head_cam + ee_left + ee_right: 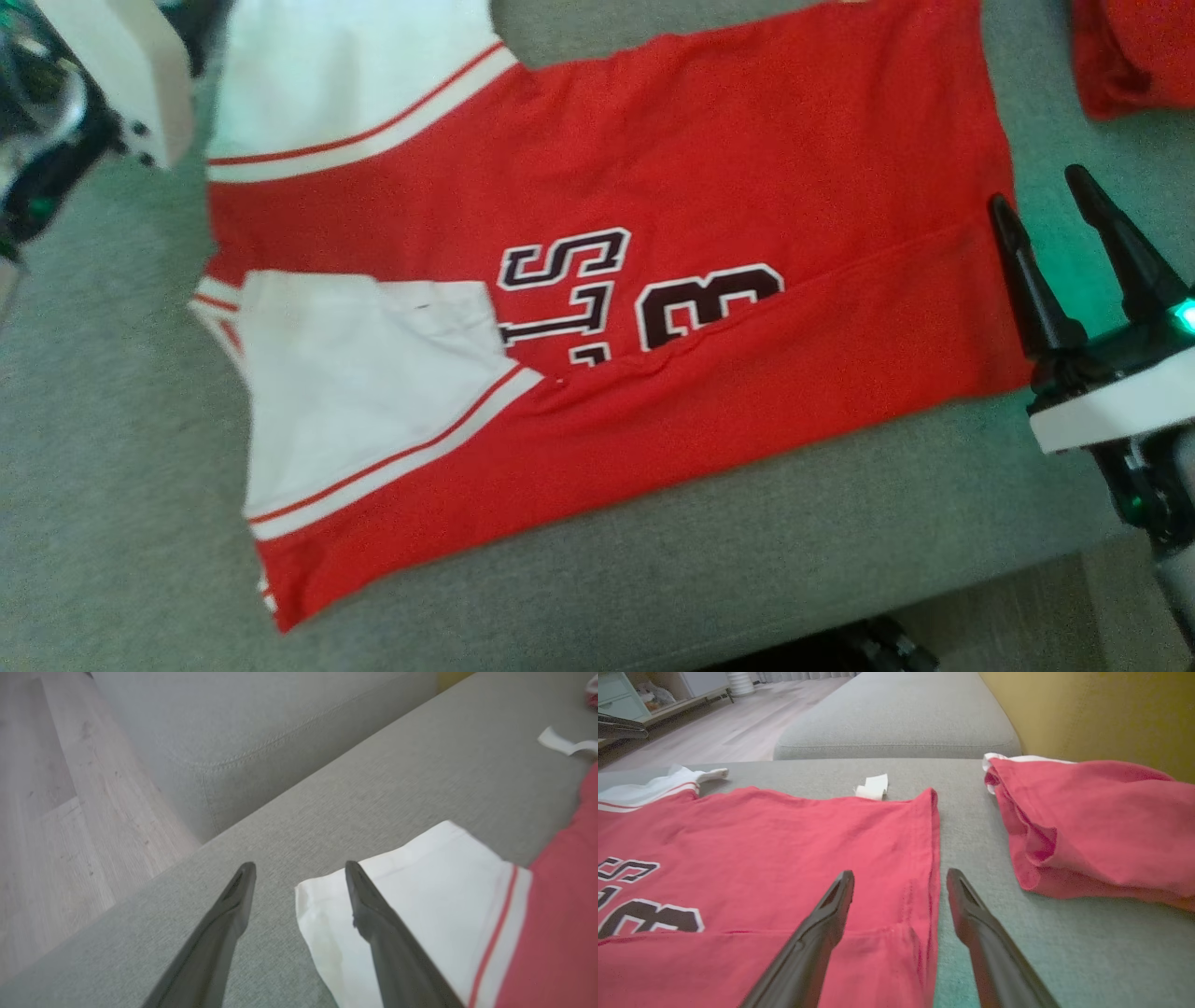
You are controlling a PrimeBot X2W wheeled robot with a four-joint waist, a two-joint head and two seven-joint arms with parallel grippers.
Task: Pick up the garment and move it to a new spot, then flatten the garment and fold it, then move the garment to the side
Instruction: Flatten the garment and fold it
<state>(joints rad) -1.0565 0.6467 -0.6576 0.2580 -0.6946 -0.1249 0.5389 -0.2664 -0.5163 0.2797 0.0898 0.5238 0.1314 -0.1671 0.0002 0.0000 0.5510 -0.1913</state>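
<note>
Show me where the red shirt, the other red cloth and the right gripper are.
red shirt [747, 140], head view, flat red part above the number.
other red cloth [1101, 826], right wrist view, middle of the heap.
right gripper [1036, 187], head view, midway between its open fingertips.

A crumpled red cloth [1087, 826] lies bunched at the grey sofa seat's [653, 579] edge by the yellow backrest [1101, 718], a small white scrap [873, 786] rests further along the seat, and pale wooden floor [56, 826] runs past its other edge.
</note>
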